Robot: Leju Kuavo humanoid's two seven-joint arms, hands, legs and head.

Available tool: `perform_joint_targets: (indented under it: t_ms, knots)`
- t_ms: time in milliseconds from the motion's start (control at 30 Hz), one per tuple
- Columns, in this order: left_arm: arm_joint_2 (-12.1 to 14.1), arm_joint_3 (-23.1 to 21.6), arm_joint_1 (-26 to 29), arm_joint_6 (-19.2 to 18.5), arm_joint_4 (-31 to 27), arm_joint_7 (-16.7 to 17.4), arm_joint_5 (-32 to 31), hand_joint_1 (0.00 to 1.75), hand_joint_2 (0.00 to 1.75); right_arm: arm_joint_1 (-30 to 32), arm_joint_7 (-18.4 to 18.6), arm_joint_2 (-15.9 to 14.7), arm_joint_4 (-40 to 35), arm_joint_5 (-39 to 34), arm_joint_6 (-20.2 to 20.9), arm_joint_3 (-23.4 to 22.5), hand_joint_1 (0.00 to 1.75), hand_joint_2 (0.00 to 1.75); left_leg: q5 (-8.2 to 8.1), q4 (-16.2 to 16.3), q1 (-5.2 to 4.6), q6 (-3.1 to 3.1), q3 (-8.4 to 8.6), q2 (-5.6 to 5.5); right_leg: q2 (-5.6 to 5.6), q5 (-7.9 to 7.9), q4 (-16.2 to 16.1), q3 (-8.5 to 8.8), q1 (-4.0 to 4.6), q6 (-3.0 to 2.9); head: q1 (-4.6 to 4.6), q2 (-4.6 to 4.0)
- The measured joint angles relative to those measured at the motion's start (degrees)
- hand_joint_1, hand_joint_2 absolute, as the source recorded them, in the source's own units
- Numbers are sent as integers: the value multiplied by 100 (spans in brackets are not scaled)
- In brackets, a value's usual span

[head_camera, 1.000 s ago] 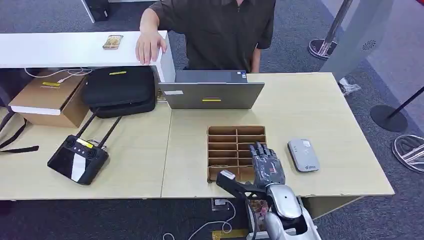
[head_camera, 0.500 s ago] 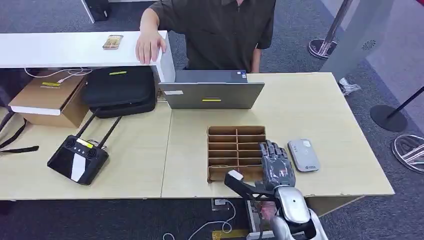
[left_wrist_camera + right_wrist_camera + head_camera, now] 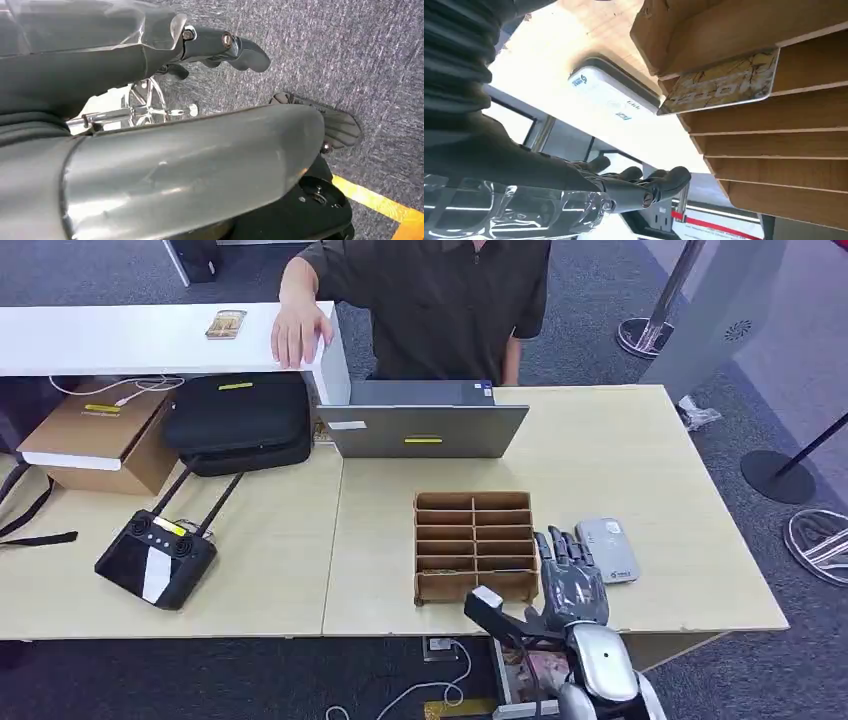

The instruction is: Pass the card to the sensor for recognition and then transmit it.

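Over the last second the right hand [image 3: 570, 585] slid sideways off the wooden divider tray [image 3: 473, 545] toward the grey card reader [image 3: 607, 550], fingers spread and holding nothing. So no pickup yet: the card [image 3: 721, 85] sits in a tray slot just beside the hand's thumb side. The left hand [image 3: 225, 47] hangs over carpet, loosely curled, empty. Beyond the fingertips: a laptop [image 3: 425, 425] and a person [image 3: 440, 300]; the tray is off to the hand's left.

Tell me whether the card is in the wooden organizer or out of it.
In. The card sits in a slot of the wooden organizer, its end sticking out; the right hand holds nothing.
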Motion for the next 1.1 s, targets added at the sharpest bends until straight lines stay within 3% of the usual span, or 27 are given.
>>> perform_joint_targets:
  t_ms: [1100]
  knots:
    - [9,0,-5,-39,0,39,-101,0,0,-164,-79,225,312,-109,30,-9,0,175,0,0,0,0,0,0,-1,0,1,1,0,0,0,0]
